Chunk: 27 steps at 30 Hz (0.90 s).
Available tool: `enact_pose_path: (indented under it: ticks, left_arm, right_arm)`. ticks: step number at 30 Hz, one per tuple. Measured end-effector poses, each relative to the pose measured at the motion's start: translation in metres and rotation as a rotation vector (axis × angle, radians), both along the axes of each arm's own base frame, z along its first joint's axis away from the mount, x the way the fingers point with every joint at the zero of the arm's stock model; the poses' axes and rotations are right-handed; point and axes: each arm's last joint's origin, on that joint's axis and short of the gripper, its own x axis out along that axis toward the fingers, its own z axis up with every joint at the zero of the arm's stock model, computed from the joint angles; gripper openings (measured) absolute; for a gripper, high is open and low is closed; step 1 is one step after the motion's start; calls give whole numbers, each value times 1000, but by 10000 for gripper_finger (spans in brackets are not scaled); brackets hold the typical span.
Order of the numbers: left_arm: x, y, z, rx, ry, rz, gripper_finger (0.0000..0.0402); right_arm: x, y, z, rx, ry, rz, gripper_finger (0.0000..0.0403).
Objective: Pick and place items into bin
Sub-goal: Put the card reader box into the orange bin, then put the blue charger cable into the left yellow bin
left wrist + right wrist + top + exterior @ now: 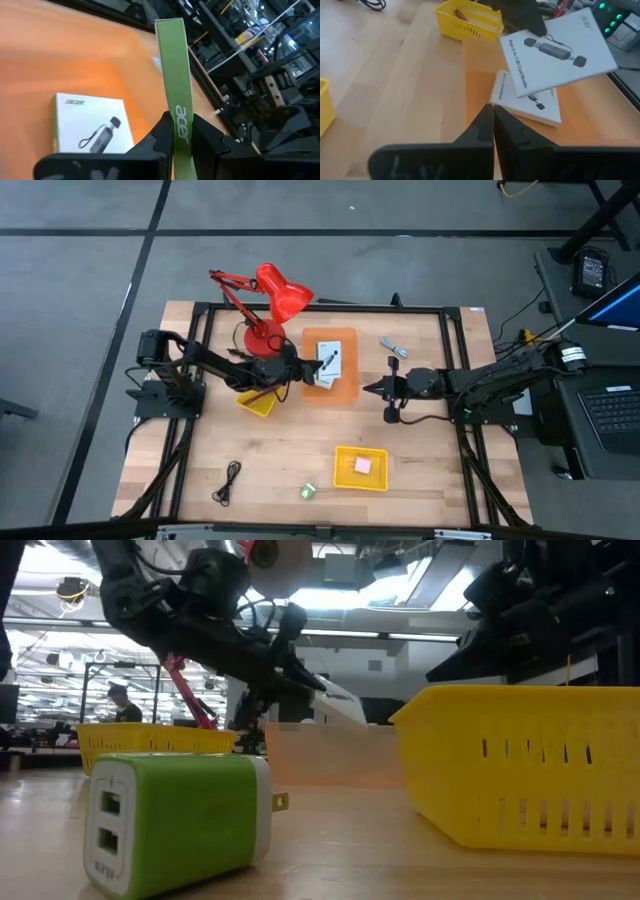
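Bin point(345, 388): one card point(527, 100) inside | left end effector point(176, 131): second card point(557, 50)

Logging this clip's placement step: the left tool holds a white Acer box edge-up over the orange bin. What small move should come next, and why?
Probably open the left tool and drop the held box. It already hangs over the orange bin, above the second box lying inside; the shut right tool waits alongside.
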Motion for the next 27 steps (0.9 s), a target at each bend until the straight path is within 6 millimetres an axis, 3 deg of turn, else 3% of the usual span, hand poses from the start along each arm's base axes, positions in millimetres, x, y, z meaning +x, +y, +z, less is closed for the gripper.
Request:
enact_pose_path:
  ticks: [3, 9, 13, 23, 27]
  left_arm:
    - [5, 3, 3, -5, -13, -14, 42]
    - [7, 6, 6, 4, -21, -8, 106]
    - [6, 7, 2, -8, 10, 20, 127]
    - [7, 6, 5, 89, 28, -3, 126]
    - [9, -1, 10, 181, 23, -98, 120]
  right_arm:
    - [-1, 0, -1, 2, 14, -1, 0]
    - [-1, 0, -2, 3, 18, -1, 0]
    - [-1, 0, -2, 4, 17, -1, 0]
    - [-1, 0, -2, 21, 15, -9, 0]
    - [-1, 0, -2, 25, 14, -11, 0]
